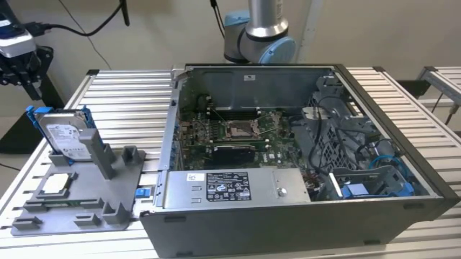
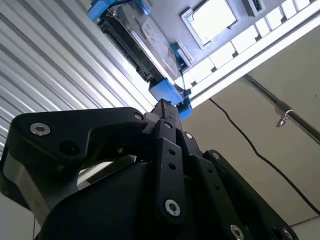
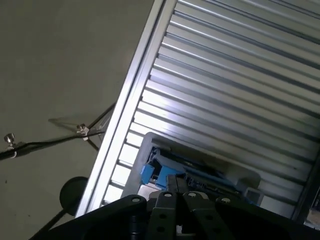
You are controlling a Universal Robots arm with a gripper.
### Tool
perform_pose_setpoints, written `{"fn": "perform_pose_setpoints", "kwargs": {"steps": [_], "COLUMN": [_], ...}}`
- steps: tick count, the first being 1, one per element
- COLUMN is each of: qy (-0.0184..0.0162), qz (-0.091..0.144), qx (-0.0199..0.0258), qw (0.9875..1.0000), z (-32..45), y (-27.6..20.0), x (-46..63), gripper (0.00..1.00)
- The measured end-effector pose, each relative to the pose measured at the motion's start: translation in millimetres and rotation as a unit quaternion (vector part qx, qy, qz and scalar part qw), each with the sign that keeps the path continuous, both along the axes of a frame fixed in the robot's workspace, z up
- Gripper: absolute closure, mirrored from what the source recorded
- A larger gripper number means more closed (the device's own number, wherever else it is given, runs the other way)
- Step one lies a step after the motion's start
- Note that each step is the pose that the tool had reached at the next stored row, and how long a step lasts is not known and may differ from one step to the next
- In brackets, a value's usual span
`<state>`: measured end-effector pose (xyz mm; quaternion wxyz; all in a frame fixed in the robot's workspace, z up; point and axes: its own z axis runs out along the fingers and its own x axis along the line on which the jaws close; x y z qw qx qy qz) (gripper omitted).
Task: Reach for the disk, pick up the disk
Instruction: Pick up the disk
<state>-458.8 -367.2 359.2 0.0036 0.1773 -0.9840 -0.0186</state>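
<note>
The disk (image 1: 65, 134) is stood upright in a grey fixture (image 1: 90, 194) near the worktop's (image 1: 129, 91) edge at the exterior view's left. Bare slats are left between it and the open computer case (image 1: 288, 229). The gripper (image 1: 18, 73) is seen near the disk's blue-framed edge, apart from it. The gripper is closed.

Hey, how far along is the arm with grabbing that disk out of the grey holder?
Done: nothing yet; the disk stands upright in its grey holder, untouched. In hand: the reach. The gripper hangs above the disk, toward the exterior view's left, apart from it. Left: the rest of the reach and the pick-up; the disk is not gripped or lifted.
</note>
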Motion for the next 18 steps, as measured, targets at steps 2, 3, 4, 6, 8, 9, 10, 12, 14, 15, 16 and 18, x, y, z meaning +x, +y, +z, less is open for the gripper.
{"fn": "perform_pose_setpoints", "kwargs": {"steps": [2,3,4,6,8,9,10,12,14,15,16,18], "qy": [0.0,0.0,0.0,0.0,0.0,0.0,0.0,0.0,0.0,0.0,0.0,0.0], "qz": [0.01,0.015,0.019,0.029,0.039,0.043,0.048,0.058,0.067,0.072,0.077,0.086], "qx": [0.0,0.0,0.0,0.0,0.0,0.0,0.0,0.0,0.0,0.0,-0.0001,0.0], "qw": [1.0,0.9999,0.9998,0.9996,0.9993,0.9991,0.9988,0.9983,0.9977,0.9974,0.997,0.9963], "z": [0.0,0.1,0.1,0.2,0.2,0.3,0.3,0.4,0.4,0.4,0.5,0.5], "y": [0.0,0.0,0.0,0.0,0.0,0.0,0.0,0.0,0.0,0.0,0.0,0.0], "x": [0.0,0.0,0.0,0.0,0.0,0.0,0.0,0.0,0.0,0.0,0.0,0.0], "gripper": [1.0,1.0,1.0,1.0,1.0,1.0,1.0,1.0,1.0,1.0,1.0,1.0]}}
